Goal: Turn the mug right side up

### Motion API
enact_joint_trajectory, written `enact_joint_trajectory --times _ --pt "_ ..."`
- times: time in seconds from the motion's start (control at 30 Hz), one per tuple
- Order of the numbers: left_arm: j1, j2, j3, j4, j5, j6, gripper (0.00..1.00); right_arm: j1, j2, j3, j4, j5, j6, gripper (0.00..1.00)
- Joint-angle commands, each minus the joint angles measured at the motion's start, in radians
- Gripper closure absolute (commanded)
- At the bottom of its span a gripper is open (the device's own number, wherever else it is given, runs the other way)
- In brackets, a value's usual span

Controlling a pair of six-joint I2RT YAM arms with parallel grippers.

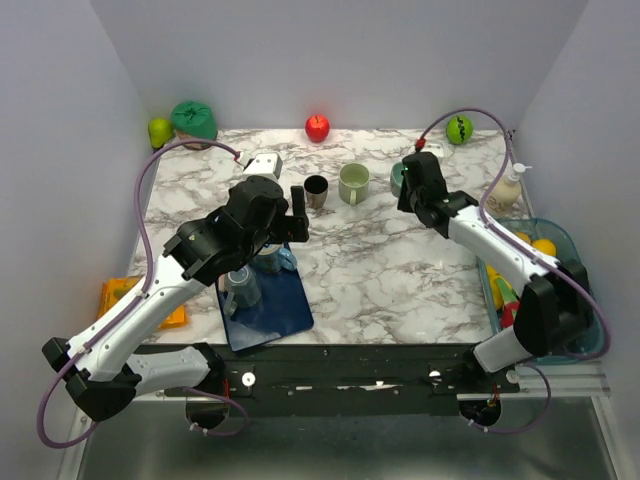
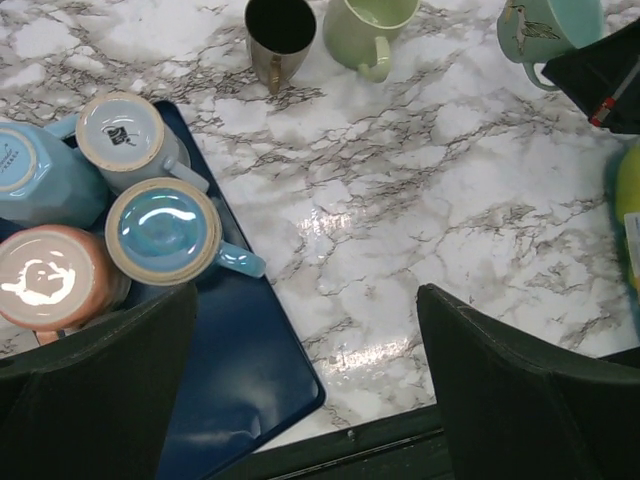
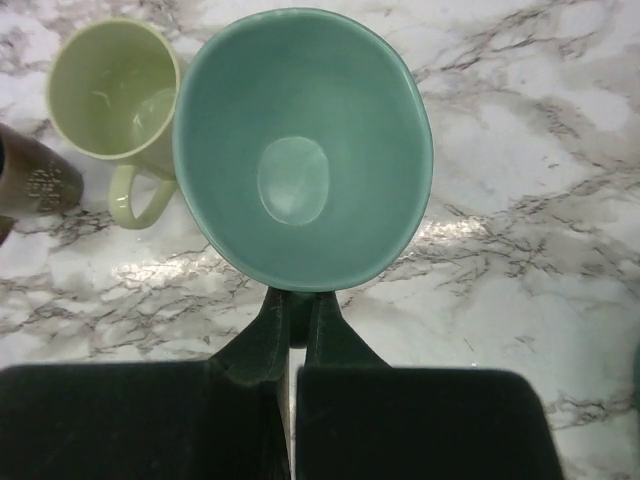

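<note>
Black jaws of the right gripper (image 3: 292, 315) are pinched shut on the handle of the teal mug (image 3: 300, 150), which lies straight ahead of them, mouth upward, above the table (image 3: 540, 200); whether its base rests there is unclear. The left gripper (image 2: 308, 320) has its jaws wide and empty, well apart from the mug, near the blue tray (image 2: 240, 380).

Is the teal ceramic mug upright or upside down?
Upright: the right wrist view looks down into the teal ceramic mug, showing its empty inside.
</note>
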Motion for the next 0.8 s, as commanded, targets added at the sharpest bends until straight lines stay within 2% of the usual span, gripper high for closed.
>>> enact_joint_trajectory --times 0.0,0.13,0.5,0.6,0.77 --pt "0.019 0.008 -0.022 -0.043 -0.036 0.004 0.01 -0.016 0.138 0.048 0.169 -0.082 -0.082 0.99" --pt "0.029 0.006 -0.045 -0.043 -0.019 -0.003 0.01 -0.023 0.296 0.115 0.177 -0.071 -0.095 0.99" --pt "0.069 0.0 -0.128 -0.03 0.015 -0.026 0.01 -0.036 0.502 0.229 0.183 -0.081 -0.121 0.99" --pt "0.08 0.012 -0.149 -0.03 0.021 -0.043 0.01 -0.037 0.551 0.281 0.12 -0.053 -0.103 0.99" --pt "0.089 0.031 -0.187 -0.007 0.047 -0.06 0.01 -0.036 0.566 0.278 0.08 -0.038 -0.082 0.8"
